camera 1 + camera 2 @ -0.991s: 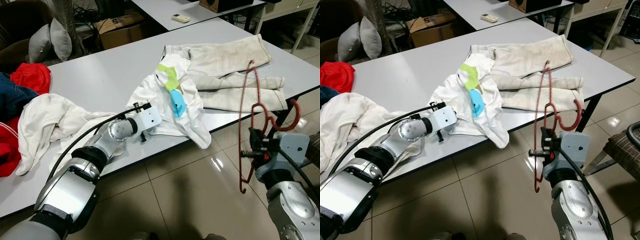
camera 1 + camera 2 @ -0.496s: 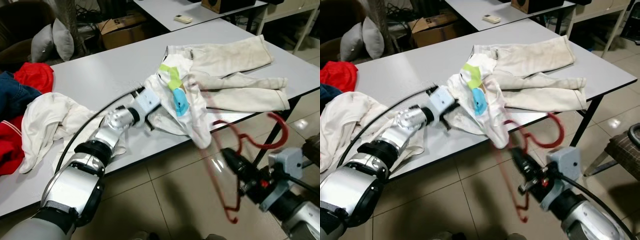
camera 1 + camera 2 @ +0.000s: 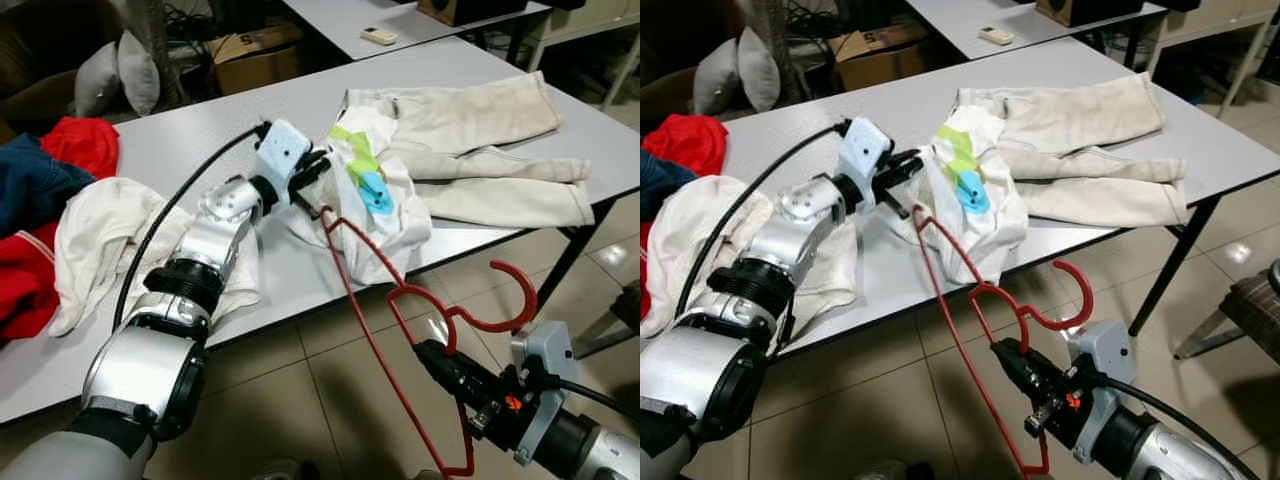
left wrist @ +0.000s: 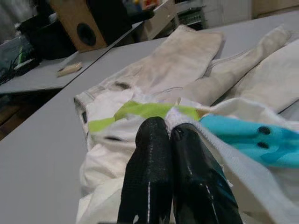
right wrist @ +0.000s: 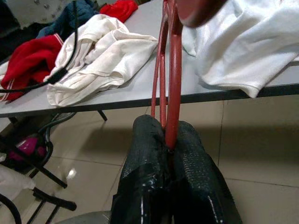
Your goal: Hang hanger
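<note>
A long grey table [image 3: 200, 150] runs across the room, its near edge facing the robot, over a glossy tiled floor [image 3: 340, 390]. A second grey table [image 3: 340, 15] stands behind it, carrying a small remote control [image 3: 378, 36], with a cardboard box [image 3: 245, 50] and grey cushions [image 3: 120, 80] on the floor between and to the left.

On the far right end of the near table lie cream trousers [image 3: 480, 130], spread flat. Against their left side, near the table's front edge, sits a white shirt [image 3: 385, 210] with a green and blue print, one fold hanging over the edge. At the left end lie a white garment [image 3: 100, 230], a red garment [image 3: 80, 145] and a dark blue garment [image 3: 35, 180].

The red hanger [image 3: 385, 330] is held out below the table's front edge. Its long axis runs diagonally, one end reaching up to the white shirt at the table edge, the other in the air toward the robot; its hook curls upward to the right.

The left gripper [image 4: 166, 140] is on the white shirt, fingers pressed together, pinching the fabric. The right gripper [image 5: 168, 142] is low in front of the table, fingers clamped on the hanger's wire just below the hook.
</note>
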Available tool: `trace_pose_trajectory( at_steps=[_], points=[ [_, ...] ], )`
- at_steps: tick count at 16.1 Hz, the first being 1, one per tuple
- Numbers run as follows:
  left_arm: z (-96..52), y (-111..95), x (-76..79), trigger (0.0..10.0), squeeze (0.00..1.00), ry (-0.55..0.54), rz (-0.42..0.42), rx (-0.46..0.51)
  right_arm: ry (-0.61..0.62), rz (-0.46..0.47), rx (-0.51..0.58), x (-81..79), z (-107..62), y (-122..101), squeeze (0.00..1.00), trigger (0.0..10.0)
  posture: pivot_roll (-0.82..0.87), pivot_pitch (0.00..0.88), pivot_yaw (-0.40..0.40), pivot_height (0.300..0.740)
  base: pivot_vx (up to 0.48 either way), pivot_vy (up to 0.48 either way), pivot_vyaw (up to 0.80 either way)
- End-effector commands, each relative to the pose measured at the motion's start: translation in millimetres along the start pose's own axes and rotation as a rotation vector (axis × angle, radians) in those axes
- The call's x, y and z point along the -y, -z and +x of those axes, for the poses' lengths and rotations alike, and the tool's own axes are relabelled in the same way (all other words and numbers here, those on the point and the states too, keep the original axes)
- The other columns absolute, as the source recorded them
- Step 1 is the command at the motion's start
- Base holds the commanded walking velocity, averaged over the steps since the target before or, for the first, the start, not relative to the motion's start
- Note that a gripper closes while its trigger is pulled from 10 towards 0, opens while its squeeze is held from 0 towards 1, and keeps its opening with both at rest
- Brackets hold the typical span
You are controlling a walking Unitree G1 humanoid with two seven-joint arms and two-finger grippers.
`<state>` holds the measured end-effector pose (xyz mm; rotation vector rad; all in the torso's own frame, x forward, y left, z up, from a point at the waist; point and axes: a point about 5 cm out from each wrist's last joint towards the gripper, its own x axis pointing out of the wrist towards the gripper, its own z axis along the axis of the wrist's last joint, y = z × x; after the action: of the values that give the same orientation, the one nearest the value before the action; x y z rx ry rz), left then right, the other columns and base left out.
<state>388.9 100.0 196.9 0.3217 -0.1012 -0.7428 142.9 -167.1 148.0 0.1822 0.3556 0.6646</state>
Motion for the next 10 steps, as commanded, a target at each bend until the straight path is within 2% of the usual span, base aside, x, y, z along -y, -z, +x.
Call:
trace_pose_trajectory(
  at_steps=[1,2,4,7,10],
  points=[
    [-2.1,-5.4,-3.2,0.0,0.0,0.017,0.024,0.007,0.01,0.012,-0.005,1.2,1.2,0.6,0.0,10.0,-0.16,0.031,0.14,0.74,0.0,0.0,0.0],
    [-3.6,-4.7,0.2,0.0,0.0,0.042,0.046,-0.005,0.064,0.019,-0.015,8.2,1.7,2.3,0.0,10.0,-0.16,0.032,0.14,0.74,0.0,0.0,0.0],
    [-5.6,-6.4,-2.9,0.0,0.0,0.016,0.041,-0.007,0.128,0.02,-0.02,15.5,-3.2,3.7,0.0,10.0,-0.16,0.032,0.138,0.74,0.0,0.0,0.0],
    [-6.2,-9.3,-0.5,0.0,0.0,0.045,0.055,-0.005,0.088,0.039,0.01,12.4,-4.2,-0.7,0.0,10.0,-0.16,0.034,0.141,0.74,0.0,0.0,0.0],
    [-6.9,-4.8,6.6,0.0,0.0,0.083,0.141,-0.045,0.066,0.047,0.028,8.5,2.6,-2.8,0.0,10.0,-0.16,0.033,0.14,0.74,0.0,0.0,0.0]
  ],
)
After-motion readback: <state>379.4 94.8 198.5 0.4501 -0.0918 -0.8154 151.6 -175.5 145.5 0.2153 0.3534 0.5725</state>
